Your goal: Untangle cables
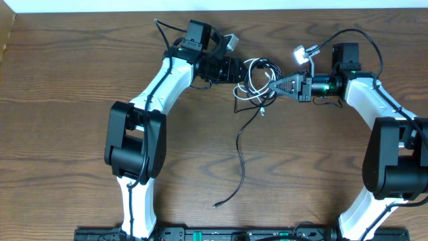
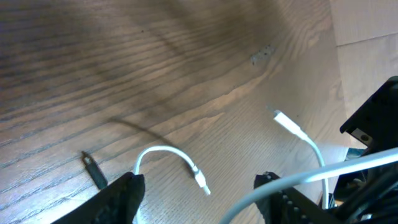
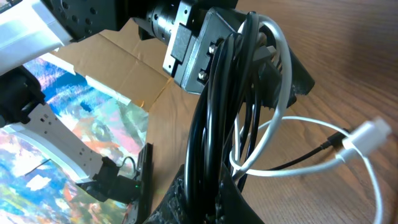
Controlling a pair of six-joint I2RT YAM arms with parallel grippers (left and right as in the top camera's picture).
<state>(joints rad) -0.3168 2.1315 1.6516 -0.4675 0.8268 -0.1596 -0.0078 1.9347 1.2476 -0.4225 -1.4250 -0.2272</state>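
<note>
Overhead, the cables (image 1: 257, 79) are sitting bunched between both claws, a black tail trailing away. The right claw (image 1: 277, 86) is clamping their loops; the left claw (image 1: 241, 69) is gaping just beside them.

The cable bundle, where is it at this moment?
Overhead view: the cable bundle is at the far middle of the table, between the left fingers and right fingers.

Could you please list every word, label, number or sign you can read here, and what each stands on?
None can be read. The cables, the wooden table and the colourful sheet in the right wrist view carry no legible lettering; the sheet shows only blotches of colour.
</note>
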